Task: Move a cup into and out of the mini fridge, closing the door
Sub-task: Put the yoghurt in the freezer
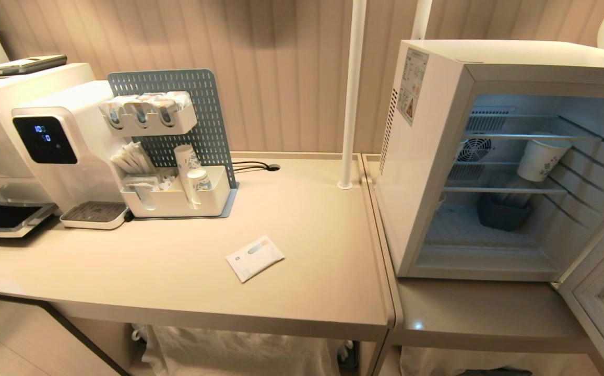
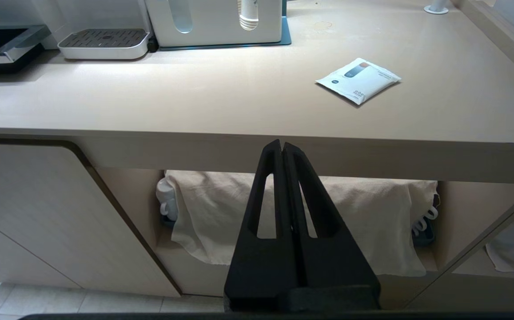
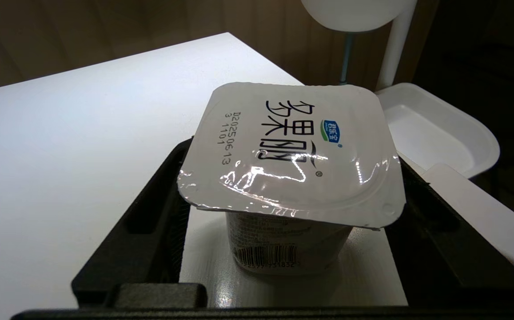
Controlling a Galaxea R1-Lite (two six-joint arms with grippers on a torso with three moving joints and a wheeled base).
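Your cup [image 3: 290, 178] stands upright on a flat white surface [image 3: 83, 146], its squarish foil lid facing up with dark printed characters and a date code, a barcode showing low on its side. The right gripper [image 3: 283, 231] straddles it, one black finger [image 3: 150, 222] on either side of the tub below the overhanging lid; the fingers are spread wider than the tub's body, and you cannot tell whether they press on its wall, since the lid hides that. Just beyond the cup lie a white tray [image 3: 443, 133] and a white post. In the head view the mini fridge [image 1: 437, 156] sits on the lower counter at the right with the door [image 1: 602, 292] swung wide open toward the robot's right; inside, a paper cup [image 1: 542, 156] leans on a wire shelf and a dark tub [image 1: 505, 214] rests on the floor of the cabinet. A white sachet [image 1: 255, 257] lies flat on the beige counter [image 1: 176, 271], with a water dispenser [image 1: 61, 151] and a condiment organiser [image 1: 176, 172] further left. Your left gripper [image 2: 282, 149] hangs below the counter's front edge, its fingers pressed together and holding nothing.
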